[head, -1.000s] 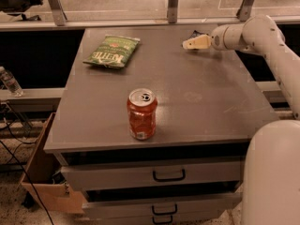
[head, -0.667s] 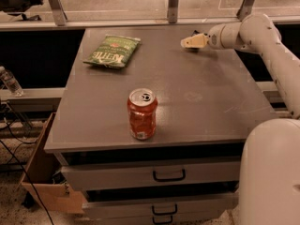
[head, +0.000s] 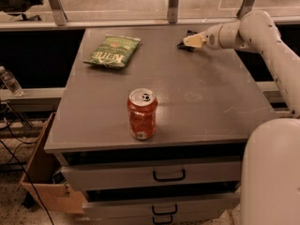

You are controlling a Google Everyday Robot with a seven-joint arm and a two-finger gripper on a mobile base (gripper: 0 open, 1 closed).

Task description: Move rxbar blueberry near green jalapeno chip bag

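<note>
The green jalapeno chip bag (head: 112, 51) lies flat at the back left of the grey table top. The rxbar blueberry (head: 183, 45) is a small dark wrapper at the back right of the table, mostly hidden by my gripper. My gripper (head: 193, 41) reaches in from the right and sits right at the bar, low over the table. The bar and the chip bag are well apart, with bare table between them.
An orange soda can (head: 142, 114) stands upright near the front middle of the table (head: 201, 102). Drawers (head: 168, 175) sit below the front edge. A cardboard box (head: 42, 182) is on the floor at the left. A rail with posts (head: 173, 3) runs behind the table.
My gripper has shifted slightly to the left along the back of the table. The chip bag and the can have not moved.
</note>
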